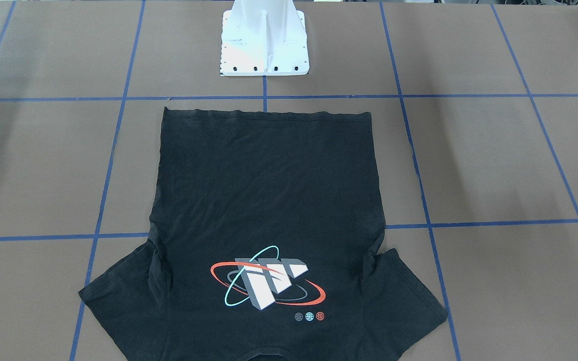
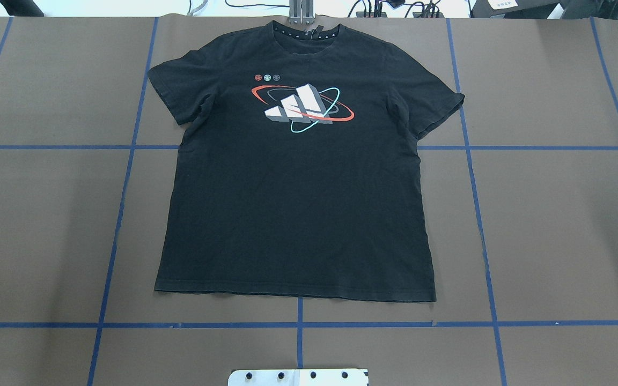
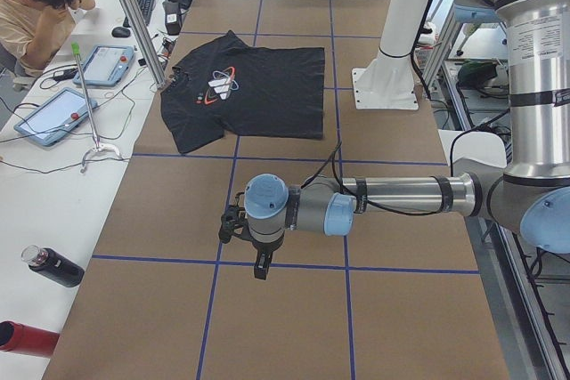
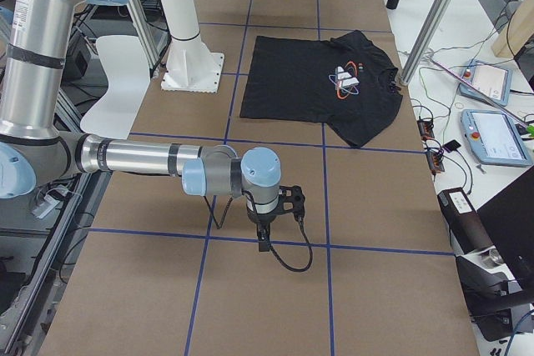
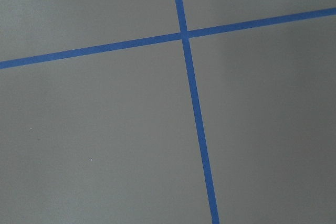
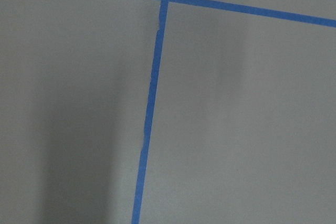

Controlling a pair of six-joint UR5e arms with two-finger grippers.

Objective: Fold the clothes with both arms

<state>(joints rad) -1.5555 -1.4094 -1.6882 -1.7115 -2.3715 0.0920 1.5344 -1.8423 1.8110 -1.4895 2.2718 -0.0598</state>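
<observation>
The black T-shirt (image 2: 295,203) lies spread flat on the brown table, logo side up, with its collar at the far edge from the robot's base. It also shows in the front view (image 1: 269,190) and in both side views (image 3: 258,95) (image 4: 300,81). My left gripper (image 3: 259,270) hangs over bare table far to the shirt's left; it is open. My right gripper (image 4: 263,243) hangs over bare table far to the shirt's right; it is open too. Both wrist views show only brown table and blue tape lines.
The white pedestal base (image 1: 264,45) stands at the shirt's hem side. Blue tape lines (image 2: 298,324) grid the table. An operator (image 3: 36,6) sits at a side bench with tablets (image 3: 53,117). A dark bottle (image 3: 53,266) stands by the table's edge.
</observation>
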